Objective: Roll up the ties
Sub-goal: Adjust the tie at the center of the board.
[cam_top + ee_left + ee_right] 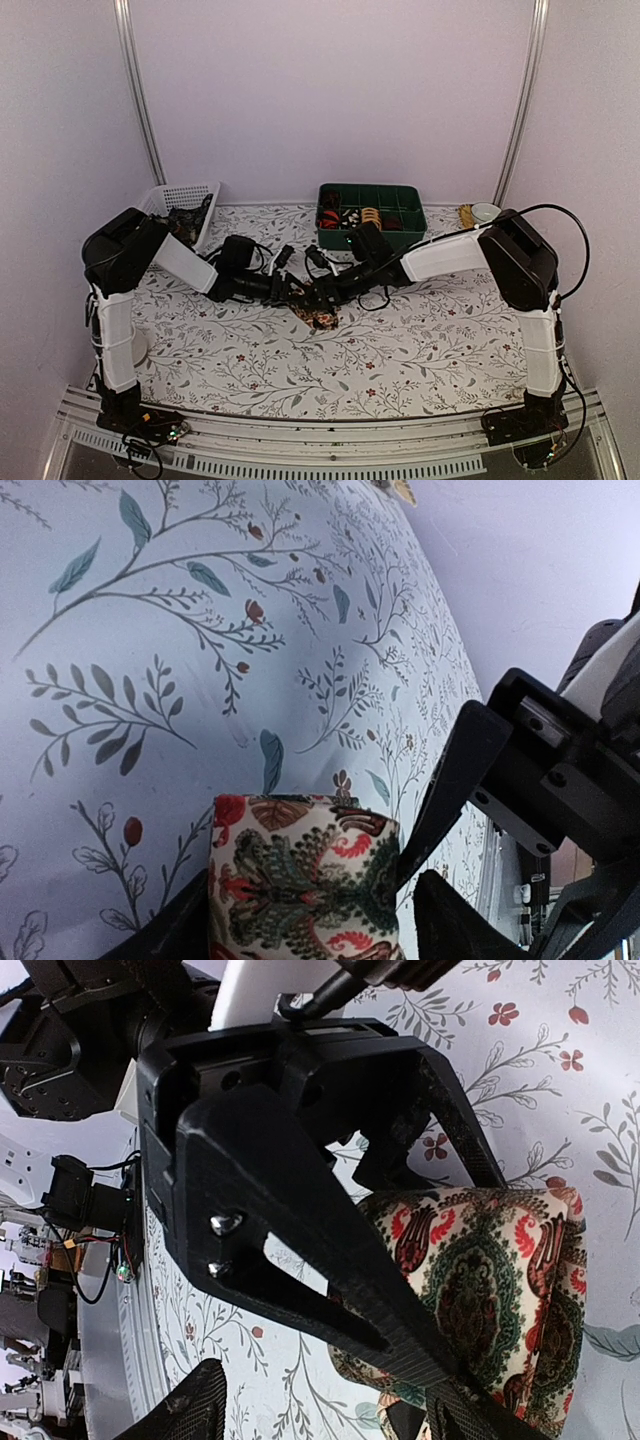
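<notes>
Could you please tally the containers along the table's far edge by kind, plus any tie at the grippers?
Basket: 1
Tray: 1
Bowl: 1
Tie: 1
Total: 4

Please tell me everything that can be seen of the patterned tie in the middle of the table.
The tie is woven-looking fabric, cream with red and dark green paisley figures. It is wound into a thick roll that rests on the floral tablecloth at mid-table. The left gripper's fingers flank it on both sides; whether they squeeze it is unclear.
</notes>
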Available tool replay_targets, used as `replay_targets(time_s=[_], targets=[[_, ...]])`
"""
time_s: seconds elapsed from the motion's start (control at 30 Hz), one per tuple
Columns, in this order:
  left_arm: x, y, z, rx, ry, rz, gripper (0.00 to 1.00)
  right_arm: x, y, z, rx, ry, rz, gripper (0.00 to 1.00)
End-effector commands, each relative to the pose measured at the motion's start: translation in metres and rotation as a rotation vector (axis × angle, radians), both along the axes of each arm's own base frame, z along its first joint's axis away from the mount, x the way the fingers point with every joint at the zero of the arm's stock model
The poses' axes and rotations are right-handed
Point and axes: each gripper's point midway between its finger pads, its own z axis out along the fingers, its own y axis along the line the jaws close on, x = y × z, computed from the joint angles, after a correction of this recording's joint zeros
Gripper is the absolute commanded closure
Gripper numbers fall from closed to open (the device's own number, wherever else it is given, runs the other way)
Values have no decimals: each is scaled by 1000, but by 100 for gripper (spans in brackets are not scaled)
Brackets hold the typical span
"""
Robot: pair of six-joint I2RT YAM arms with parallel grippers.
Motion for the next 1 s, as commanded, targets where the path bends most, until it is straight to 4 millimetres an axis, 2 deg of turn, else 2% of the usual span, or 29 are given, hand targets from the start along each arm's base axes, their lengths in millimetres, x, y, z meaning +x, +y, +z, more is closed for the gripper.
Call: replay_targets(time_s=[0.0, 0.1, 0.2, 0.3, 0.37, 0.43, 0.47, 0.5, 0.57, 0.67, 0.8, 0.9, 0.93, 0.97], targets=[[-37, 2, -48, 130, 137, -54, 37, 4, -11, -55, -116, 48, -34, 32], [-39, 3, -51, 152, 131, -59, 40, 5, -13, -57, -124, 47, -39, 32], [-39, 2, -50, 161, 124, -68, 61, 6, -14, -57, -128, 46, -41, 32], [-38, 1, -51, 168, 114, -68, 67, 8, -16, -56, -132, 41, -44, 32], [-37, 1, -51, 172, 112, -67, 80, 9, -17, -53, -135, 32, -48, 32], [-35, 1, -51, 174, 105, -65, 86, 10, -19, -47, -142, 15, -53, 31], [-35, 1, -50, 177, 99, -62, 94, 12, -20, -41, -140, 6, -56, 31], [-33, 2, -49, 182, 90, -56, 100, 13, -21, -33, -137, -10, -60, 28], [-30, 4, -45, 192, 72, -45, 100, 19, -27, -11, -128, -43, -76, 25], [-23, 8, -37, 210, 27, -21, 100, 34, -42, 37, -79, -87, -121, 19], [-12, 13, -18, 225, -49, 23, 100, 68, -78, 101, -22, -158, -237, 12], [-8, 14, -8, 233, -84, 40, 100, 97, -109, 128, -19, -208, -335, 7], [-4, 13, 7, 214, -118, 46, 100, 109, -122, 132, -30, -218, -378, 6], [-4, 12, 13, 212, -132, 48, 100, 123, -136, 136, -42, -222, -429, 5]])
